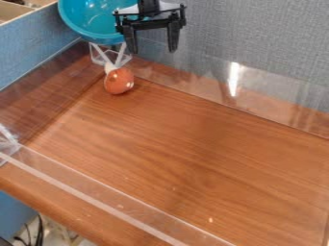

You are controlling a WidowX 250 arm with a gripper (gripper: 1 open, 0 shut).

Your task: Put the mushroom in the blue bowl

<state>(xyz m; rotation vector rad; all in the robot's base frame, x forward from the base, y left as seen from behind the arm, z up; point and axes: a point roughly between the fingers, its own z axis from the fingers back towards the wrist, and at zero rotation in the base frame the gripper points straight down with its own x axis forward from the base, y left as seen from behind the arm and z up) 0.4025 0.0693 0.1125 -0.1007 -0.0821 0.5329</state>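
The mushroom [118, 82] lies on the wooden table at the back left, its orange-red cap toward me and its pale stem pointing back. The blue bowl [90, 17] sits upright in the back corner, just behind the mushroom. My gripper [152, 42] hangs above the table, right of the bowl and up and to the right of the mushroom. Its two black fingers [174, 38] point down, are spread apart and hold nothing.
The wooden table [193, 144] is enclosed by low clear plastic walls [77, 192]. A grey textured wall [257, 38] stands behind. A cardboard box edge [19, 12] sits at the top left.
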